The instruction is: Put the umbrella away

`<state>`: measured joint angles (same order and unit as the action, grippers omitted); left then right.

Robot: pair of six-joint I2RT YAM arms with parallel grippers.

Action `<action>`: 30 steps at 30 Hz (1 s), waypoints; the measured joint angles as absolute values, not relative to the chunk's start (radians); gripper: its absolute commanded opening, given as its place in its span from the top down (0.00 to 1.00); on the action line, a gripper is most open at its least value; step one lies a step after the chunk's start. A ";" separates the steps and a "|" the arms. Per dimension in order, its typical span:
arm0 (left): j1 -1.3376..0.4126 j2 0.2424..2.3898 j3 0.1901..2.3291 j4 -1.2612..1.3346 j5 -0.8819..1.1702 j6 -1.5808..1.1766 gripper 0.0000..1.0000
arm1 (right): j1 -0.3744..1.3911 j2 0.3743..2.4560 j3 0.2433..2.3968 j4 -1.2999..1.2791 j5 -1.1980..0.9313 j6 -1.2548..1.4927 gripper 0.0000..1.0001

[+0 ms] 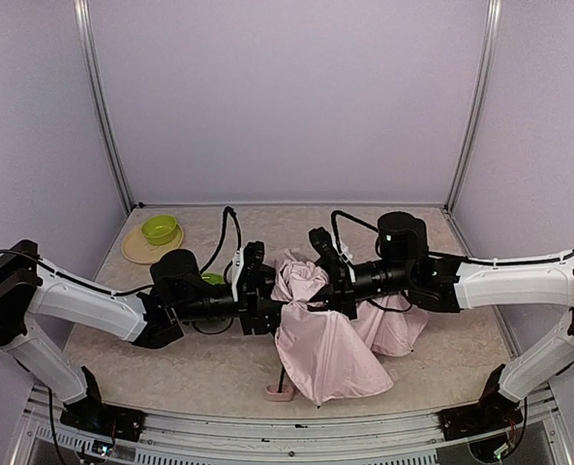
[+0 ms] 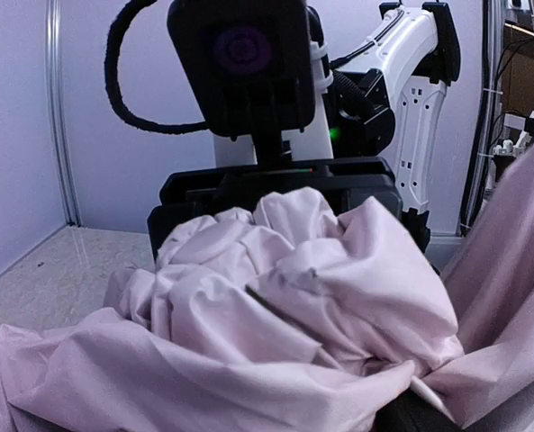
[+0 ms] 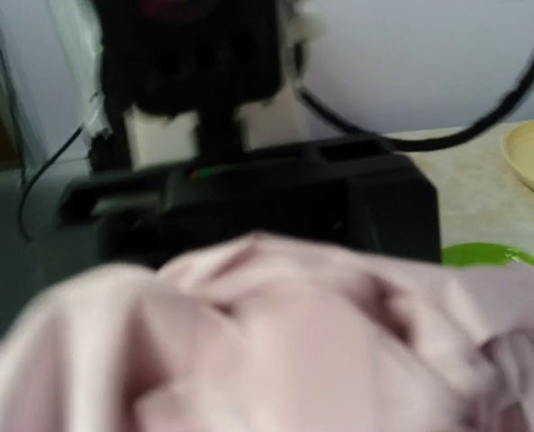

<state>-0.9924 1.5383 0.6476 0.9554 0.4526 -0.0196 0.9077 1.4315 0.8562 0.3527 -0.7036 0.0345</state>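
The umbrella (image 1: 325,349) is held up between my grippers above the table, its pale pink fabric crumpled and its small pink handle (image 1: 279,392) near the front edge. My left gripper (image 1: 273,302) and right gripper (image 1: 317,287) face each other at the bunched top of the fabric. In the left wrist view the folds of the umbrella (image 2: 276,306) fill the lower frame and hide my fingers, and a thin white rib tip (image 2: 424,391) pokes out. The right wrist view is blurred, and the umbrella (image 3: 276,342) covers my jaws there too.
A green bowl (image 1: 159,230) sits on a beige plate (image 1: 139,252) at the back left. A second green item (image 1: 212,279) lies behind the left arm. Lilac walls with metal posts close in the table on three sides.
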 measured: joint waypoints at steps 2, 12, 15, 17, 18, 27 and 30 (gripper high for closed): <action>-0.991 1.539 0.625 0.982 0.472 -0.032 0.60 | 0.914 1.430 0.851 0.341 -0.702 0.023 0.23; -0.990 1.599 0.501 1.171 0.455 -0.049 0.93 | 0.919 1.395 0.861 0.171 -0.488 -0.022 0.00; -0.985 1.602 0.485 1.172 0.457 -0.025 0.96 | 0.916 1.326 0.880 0.091 -0.456 -0.029 0.00; -0.981 1.599 0.472 1.172 0.451 -0.001 1.00 | 0.915 1.255 0.902 0.022 -0.438 -0.047 0.00; -0.979 1.596 0.466 1.172 0.448 0.010 1.00 | 0.915 1.217 0.908 -0.006 -0.430 -0.054 0.00; -0.952 1.578 0.424 1.158 0.411 0.110 1.00 | 0.834 0.823 0.878 -0.184 -0.323 0.053 0.00; -0.942 1.594 0.432 1.150 0.391 0.105 1.00 | 0.834 0.804 0.852 -0.271 -0.290 0.140 0.05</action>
<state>-0.9424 1.5944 0.4320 1.1503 0.3908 0.1055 0.8345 0.8043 0.8520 -0.2714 -0.2901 0.1398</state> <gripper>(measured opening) 0.012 0.992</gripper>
